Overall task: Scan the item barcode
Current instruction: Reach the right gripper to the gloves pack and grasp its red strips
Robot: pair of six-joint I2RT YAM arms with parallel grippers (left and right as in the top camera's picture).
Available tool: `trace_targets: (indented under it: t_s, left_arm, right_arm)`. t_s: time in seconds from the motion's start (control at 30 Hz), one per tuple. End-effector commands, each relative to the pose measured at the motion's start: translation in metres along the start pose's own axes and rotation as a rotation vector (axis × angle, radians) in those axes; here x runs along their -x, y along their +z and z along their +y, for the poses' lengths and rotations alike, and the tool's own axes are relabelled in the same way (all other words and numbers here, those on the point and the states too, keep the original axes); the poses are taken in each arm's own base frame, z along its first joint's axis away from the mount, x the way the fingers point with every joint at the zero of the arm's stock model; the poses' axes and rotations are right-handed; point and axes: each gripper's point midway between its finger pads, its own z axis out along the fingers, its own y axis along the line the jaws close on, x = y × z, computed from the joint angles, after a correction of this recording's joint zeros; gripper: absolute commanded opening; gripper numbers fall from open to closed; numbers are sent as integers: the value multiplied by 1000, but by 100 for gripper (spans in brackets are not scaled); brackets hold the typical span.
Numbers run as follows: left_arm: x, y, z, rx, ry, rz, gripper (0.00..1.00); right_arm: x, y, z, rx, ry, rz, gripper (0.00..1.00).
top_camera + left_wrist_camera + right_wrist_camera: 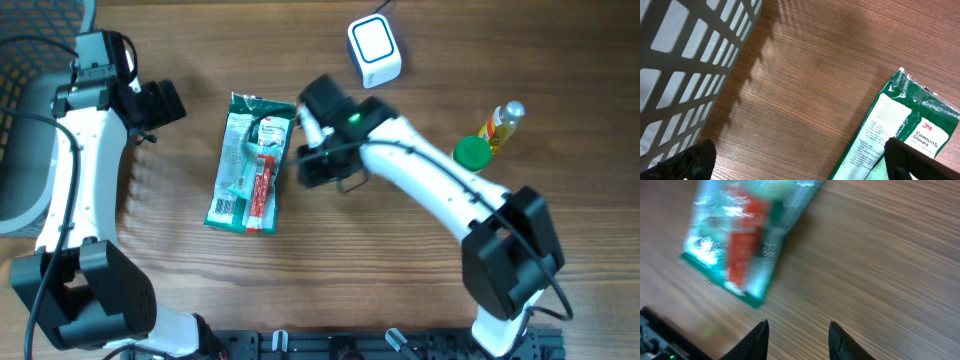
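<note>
The item, a flat green glove package (248, 165) with a red stripe, lies on the wooden table left of centre. It shows blurred at the upper left of the right wrist view (742, 235) and at the lower right of the left wrist view (905, 127). The white and blue scanner (374, 50) stands at the back. My right gripper (303, 150) hovers just beside the package's right edge; its jaws (799, 332) stand apart over bare wood, holding nothing. My left gripper (160, 105) is wide open (800, 162) left of the package, empty.
A grey slatted basket (685, 65) sits at the table's left edge (20, 130). A green-capped jar (472, 152) and a small yellow bottle (500, 125) stand at the right.
</note>
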Motion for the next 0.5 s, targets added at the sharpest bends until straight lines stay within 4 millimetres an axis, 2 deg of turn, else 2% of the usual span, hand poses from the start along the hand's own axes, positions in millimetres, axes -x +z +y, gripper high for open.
trace_targets:
  t_s: [0.0,0.13,0.2,0.3,0.4,0.47]
  left_arm:
    - [3,-2,-1,-9,-6,-10,100]
    - [3,-2,0,-8,-6,-10,100]
    - [3,-2,0,-8,-6,-10,100]
    - [3,-2,-1,-9,-6,-10,100]
    - [3,-2,-1,-9,-6,-10,100]
    - [3,-2,-1,-9,-6,-10,100]
  right_arm:
    - [-10,16,32,-24,5,-13,39]
    - [-20,27,54,-70,-31,-46,41]
    - [-25,37,62,-51,13,-57,41]
    - [-31,53,67,-22,70,-76,36]
    - [-37,70,63,6,135,-93,25]
    - [-38,79,66,51,124,-112,22]
